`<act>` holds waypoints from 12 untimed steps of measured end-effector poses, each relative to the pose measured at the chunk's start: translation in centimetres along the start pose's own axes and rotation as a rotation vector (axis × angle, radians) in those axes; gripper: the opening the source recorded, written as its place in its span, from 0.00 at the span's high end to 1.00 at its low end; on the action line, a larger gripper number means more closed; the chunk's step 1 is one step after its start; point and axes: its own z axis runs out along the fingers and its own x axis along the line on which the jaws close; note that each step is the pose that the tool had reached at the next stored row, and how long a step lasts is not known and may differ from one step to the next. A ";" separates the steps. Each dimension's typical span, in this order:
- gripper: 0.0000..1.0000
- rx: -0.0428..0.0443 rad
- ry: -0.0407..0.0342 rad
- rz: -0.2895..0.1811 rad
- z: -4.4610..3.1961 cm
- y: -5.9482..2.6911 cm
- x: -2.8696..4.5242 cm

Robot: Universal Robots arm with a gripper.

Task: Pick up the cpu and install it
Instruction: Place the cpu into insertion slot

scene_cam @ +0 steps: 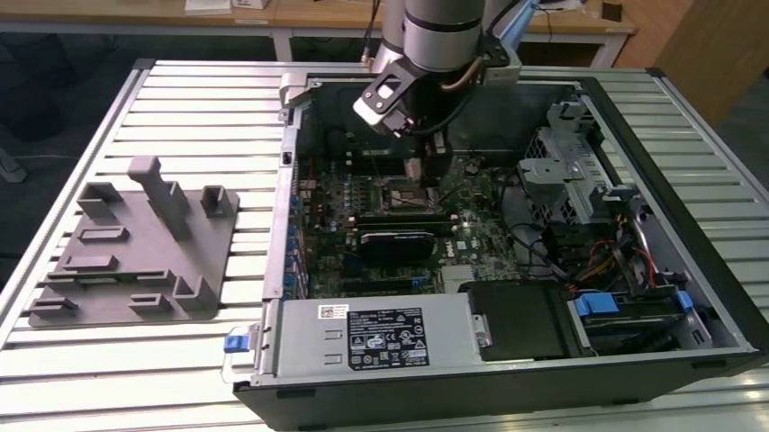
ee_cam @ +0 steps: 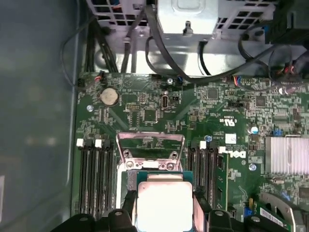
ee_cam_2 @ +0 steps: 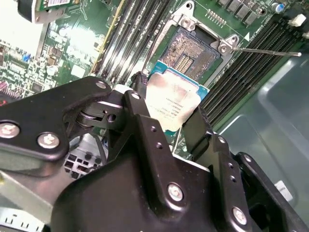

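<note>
**A:** Exterior view first: a slatted aluminium table (scene_cam: 180, 99), ribbed and matt, with an open black tower case (scene_cam: 481, 396) lying flat on it. What's at nine o'clock of the case?

**B:** A grey plastic fixture plate (scene_cam: 132, 261), blocky, with upright posts, well apart from the action. The arm's gripper (scene_cam: 419, 169) reaches down into the case over the green motherboard (scene_cam: 474, 229), just at twelve o'clock of the square socket (scene_cam: 402, 191). A metal-boxed power supply (scene_cam: 373, 337) sits at six o'clock, a drive cage (scene_cam: 577, 171) at three.

**A:** Second wrist view, and there it is!

**B:** Yes, the cpu (ee_cam_2: 174, 101): a flat square, dull-shiny silver lid on a blue-green edge, pinched between two black fingers (ee_cam_2: 197, 123) and tilted. It hangs over the near edge of the open socket, whose gold-speckled contact field lies bare beyond it. A thin steel lever (ee_cam_2: 265, 50) juts out beside the frame, and dark memory slots (ee_cam_2: 128, 34) run along both sides.

**A:** Touching the socket?

**B:** Cannot tell from here.

**A:** First wrist view now.

**B:** Same grip: the silver lid between the fingers, the hinged metal load plate (ee_cam: 150, 145) flipped open beyond it. There's a round coin cell (ee_cam: 108, 96), a finned silver heatsink (ee_cam: 287, 154), and black cables (ee_cam: 154, 38) draped past the board's edge
</note>
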 end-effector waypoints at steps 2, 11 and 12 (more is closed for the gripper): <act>0.46 0.0021 0.0001 0.000 0.25 -0.02 0.00; 0.46 0.0076 0.0024 -0.057 1.01 -0.13 -0.01; 0.46 0.0082 0.0021 -0.058 1.10 -0.18 -0.01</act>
